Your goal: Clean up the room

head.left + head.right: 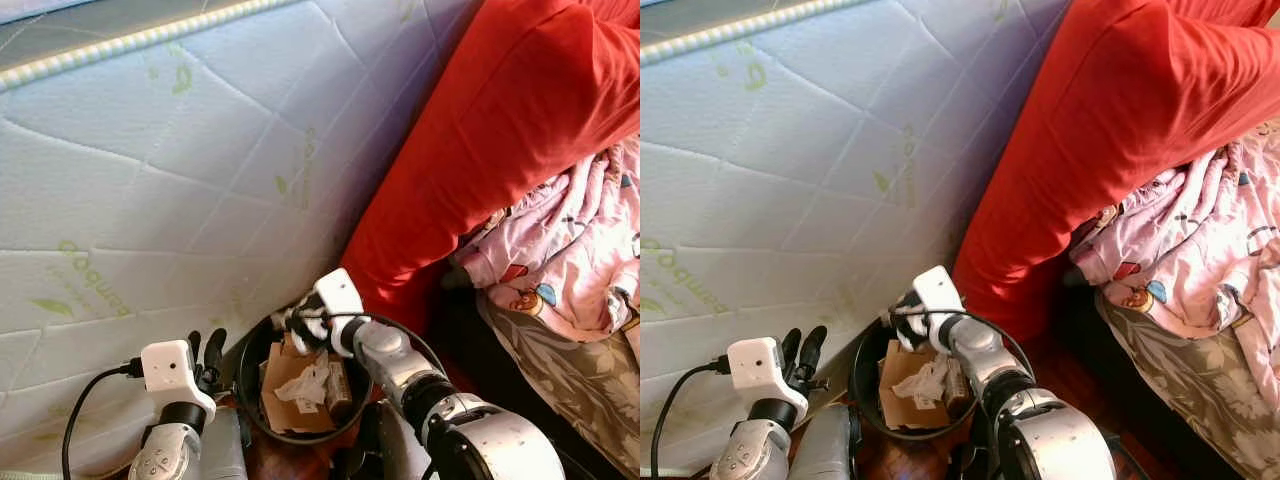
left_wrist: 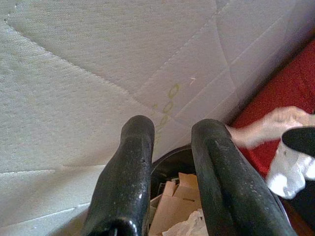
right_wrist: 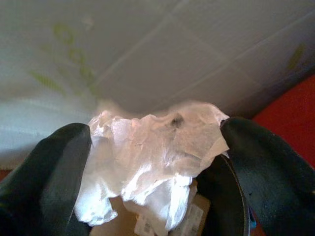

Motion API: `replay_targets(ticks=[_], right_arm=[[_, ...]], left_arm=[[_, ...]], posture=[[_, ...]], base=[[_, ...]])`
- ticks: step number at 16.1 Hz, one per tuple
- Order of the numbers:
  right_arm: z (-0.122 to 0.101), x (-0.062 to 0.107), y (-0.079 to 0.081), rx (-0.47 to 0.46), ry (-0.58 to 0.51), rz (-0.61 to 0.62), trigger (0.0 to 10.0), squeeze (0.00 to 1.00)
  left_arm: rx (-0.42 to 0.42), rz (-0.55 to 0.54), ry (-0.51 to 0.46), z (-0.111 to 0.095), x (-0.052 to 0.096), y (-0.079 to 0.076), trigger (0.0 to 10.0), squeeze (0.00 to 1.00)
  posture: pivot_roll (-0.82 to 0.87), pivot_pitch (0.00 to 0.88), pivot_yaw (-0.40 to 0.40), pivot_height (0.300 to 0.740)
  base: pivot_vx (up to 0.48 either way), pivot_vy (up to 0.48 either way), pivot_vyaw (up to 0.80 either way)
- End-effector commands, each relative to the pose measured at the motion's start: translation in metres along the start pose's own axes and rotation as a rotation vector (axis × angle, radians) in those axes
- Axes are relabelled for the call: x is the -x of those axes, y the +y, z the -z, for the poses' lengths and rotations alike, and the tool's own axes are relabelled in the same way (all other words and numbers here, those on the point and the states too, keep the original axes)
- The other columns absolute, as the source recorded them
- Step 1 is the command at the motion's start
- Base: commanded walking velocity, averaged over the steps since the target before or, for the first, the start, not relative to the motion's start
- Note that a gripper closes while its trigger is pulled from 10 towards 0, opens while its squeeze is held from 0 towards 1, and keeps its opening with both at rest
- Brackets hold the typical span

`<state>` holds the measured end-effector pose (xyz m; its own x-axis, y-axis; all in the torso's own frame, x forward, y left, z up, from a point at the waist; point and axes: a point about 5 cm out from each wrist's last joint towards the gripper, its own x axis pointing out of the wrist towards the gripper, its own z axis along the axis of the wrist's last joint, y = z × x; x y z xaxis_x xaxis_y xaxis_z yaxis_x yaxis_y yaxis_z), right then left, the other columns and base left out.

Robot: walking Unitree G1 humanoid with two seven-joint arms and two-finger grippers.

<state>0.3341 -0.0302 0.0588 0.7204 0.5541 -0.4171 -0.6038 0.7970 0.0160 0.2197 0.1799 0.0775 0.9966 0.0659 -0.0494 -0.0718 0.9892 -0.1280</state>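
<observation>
Right gripper (image 3: pixel 157 147), wide open, has tissue (image 3: pixel 152 157) between its fingers over bin's (image 1: pixel 255 345) far rim; left gripper (image 2: pixel 172 147), narrowly parted, at its left edge.

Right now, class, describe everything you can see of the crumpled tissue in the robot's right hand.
The tissue is white, thin and crinkled, bunched into a loose wad with a small dark speck near its top. The right hand is open around it, one black finger at each side. It hangs over the black bin, which holds cardboard scraps, beside the mattress.
</observation>
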Motion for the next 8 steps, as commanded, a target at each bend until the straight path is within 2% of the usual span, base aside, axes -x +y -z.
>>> replay_targets(ticks=[1, 2, 4, 5, 6, 7, 8], right_arm=[[0.012, 0.001, 0.000, 0.036, 0.100, 0.002, 10.0, 0.00], [0.017, 0.002, -0.005, 0.189, 0.233, 0.022, 10.0, 0.00], [0.016, 0.002, -0.004, 0.113, 0.186, 0.033, 10.0, 0.00], [0.009, 0.001, -0.004, 0.105, 0.089, 0.047, 10.0, 0.00], [0.003, 0.001, -0.002, 0.055, -0.001, 0.031, 10.0, 0.00], [0.002, 0.001, 0.000, 0.004, -0.031, 0.019, 10.0, 0.00], [0.007, 0.001, 0.001, -0.004, 0.020, 0.010, 10.0, 0.00]], left_arm=[[0.007, 0.001, 0.013, 0.001, 0.001, -0.002, 10.0, 0.00], [0.007, 0.003, 0.011, 0.001, 0.000, -0.003, 10.0, 0.00], [0.007, 0.003, 0.010, 0.000, 0.000, -0.002, 10.0, 0.00], [0.008, 0.003, 0.009, 0.000, 0.000, -0.003, 10.0, 0.00], [0.015, 0.000, 0.004, -0.001, 0.000, -0.002, 10.0, 0.00], [0.015, 0.000, 0.001, -0.002, -0.001, -0.002, 10.0, 0.00], [0.015, 0.000, 0.000, -0.002, -0.002, -0.002, 10.0, 0.00]], posture=[[0.29, 0.219, -0.132, 0.617], [0.29, 0.217, -0.133, 0.617], [0.29, 0.223, -0.130, 0.617], [0.29, 0.226, -0.130, 0.617], [0.29, 0.232, -0.128, 0.617], [0.29, 0.229, -0.129, 0.617], [0.28, 0.225, -0.131, 0.617]], base=[[0.000, 0.000, 0.00], [0.000, 0.000, 0.00], [0.000, 0.000, 0.00], [0.000, 0.000, 0.00], [0.000, 0.000, 0.00], [0.000, 0.000, 0.00], [0.000, 0.000, 0.00]])
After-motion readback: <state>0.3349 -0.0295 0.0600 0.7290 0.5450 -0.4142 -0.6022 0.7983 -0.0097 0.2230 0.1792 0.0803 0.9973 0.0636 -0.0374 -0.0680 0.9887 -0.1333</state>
